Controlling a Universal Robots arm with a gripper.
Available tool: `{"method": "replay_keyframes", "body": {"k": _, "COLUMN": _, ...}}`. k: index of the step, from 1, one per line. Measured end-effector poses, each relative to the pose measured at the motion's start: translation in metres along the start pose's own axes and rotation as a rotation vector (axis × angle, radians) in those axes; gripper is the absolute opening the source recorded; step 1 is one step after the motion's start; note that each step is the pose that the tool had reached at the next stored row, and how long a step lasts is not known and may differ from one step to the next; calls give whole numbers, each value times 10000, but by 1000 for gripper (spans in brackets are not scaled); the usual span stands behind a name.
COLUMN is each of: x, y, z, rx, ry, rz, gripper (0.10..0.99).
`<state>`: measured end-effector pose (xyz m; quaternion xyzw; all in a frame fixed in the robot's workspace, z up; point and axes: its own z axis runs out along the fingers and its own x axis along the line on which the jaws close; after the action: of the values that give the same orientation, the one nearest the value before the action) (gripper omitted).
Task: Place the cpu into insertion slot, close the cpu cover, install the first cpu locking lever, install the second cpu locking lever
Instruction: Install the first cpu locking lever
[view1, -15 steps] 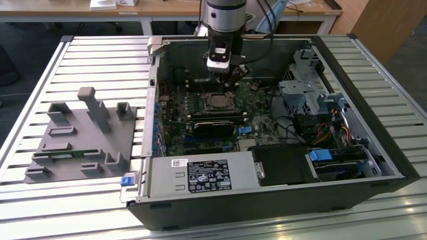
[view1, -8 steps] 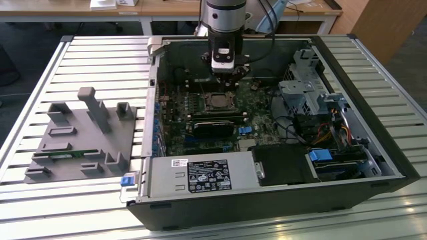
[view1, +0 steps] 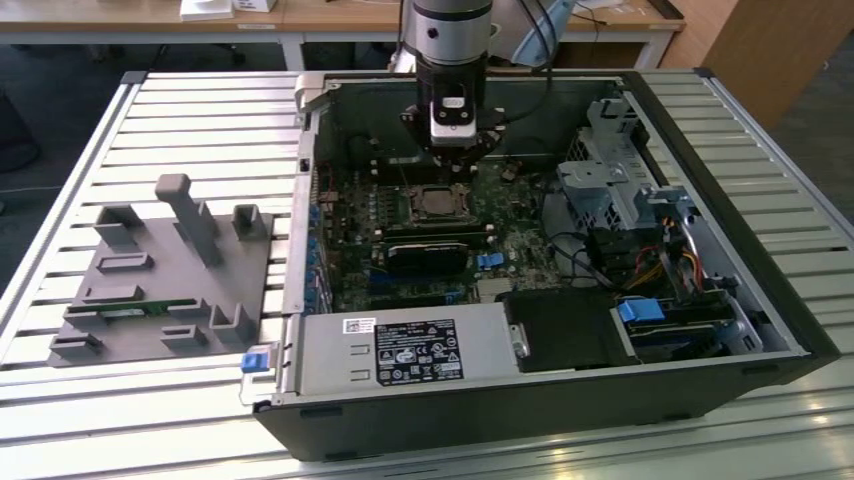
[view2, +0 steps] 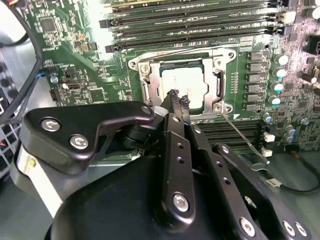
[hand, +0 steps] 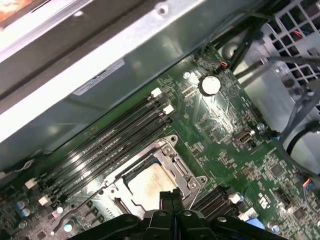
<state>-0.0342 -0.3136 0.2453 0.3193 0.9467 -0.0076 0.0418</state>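
Observation:
The cpu (view2: 182, 82) (hand: 147, 187) lies flat in the insertion slot (view1: 434, 202) on the green motherboard, its tan-silver face up. The silver cpu cover (view2: 150, 75) (hand: 176, 165) lies down around it as a frame. A thin metal locking lever (view2: 245, 140) angles away from one corner of the socket. Another wire lever (view2: 185, 50) runs along the side by the memory slots. My gripper (view2: 178, 97) (hand: 170, 200) (view1: 451, 150) hangs just above the socket's edge. Its fingers are shut together with nothing between them.
The motherboard sits inside an open computer case (view1: 694, 100) on a slatted metal table. Memory slots (view2: 190, 22) run beside the socket, and capacitors (view2: 277, 75) stand at its other side. Cables and a drive cage (view1: 607, 190) fill the case's right. A grey fixture block (view1: 174, 270) stands at the exterior view's left.

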Motion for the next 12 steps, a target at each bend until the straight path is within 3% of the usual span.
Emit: {"method": "replay_keyframes", "body": {"k": 12, "x": 0, "y": 0, "z": 0, "rx": -112, "ry": 16, "rz": -1329, "gripper": 122}}
